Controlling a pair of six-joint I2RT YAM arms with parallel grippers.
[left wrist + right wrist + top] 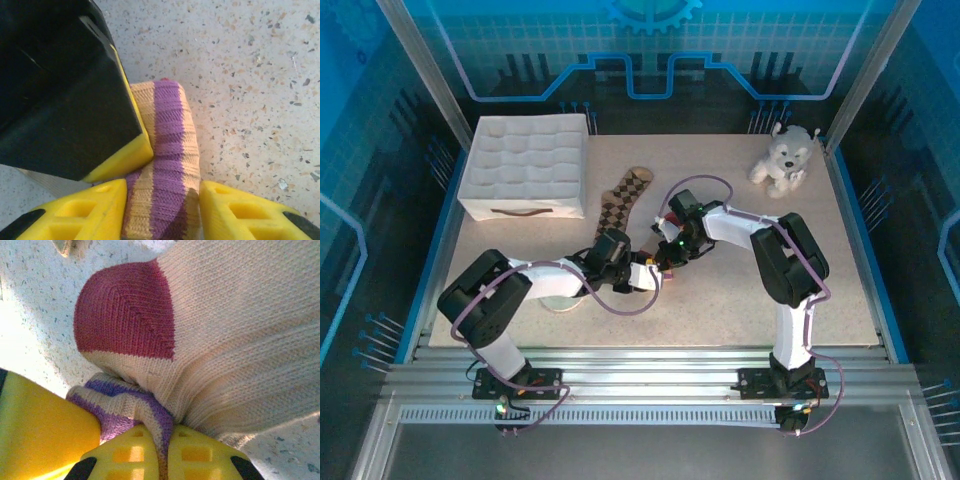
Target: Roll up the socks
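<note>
Right wrist view puts the right hand [167,440] with its fingers pressed together on a thin fold of the tan sock [240,340] at the striped cuff, and a dark red patch [125,315] bulges just above. Left wrist view shows the left hand [162,200] closing on that same cuff, one yellow finger [95,210] against each side, with a black, yellow-edged finger of the right hand touching the cuff's left edge. From the top external view, both arms bend inward and low, and their hands meet at the middle of the tabletop [730,300], where the bunched sock is held. The argyle sock [625,200] lies flat just beyond them, beside a quilted white box [525,160]. A plush dog [782,158] sits at the far right corner.
</note>
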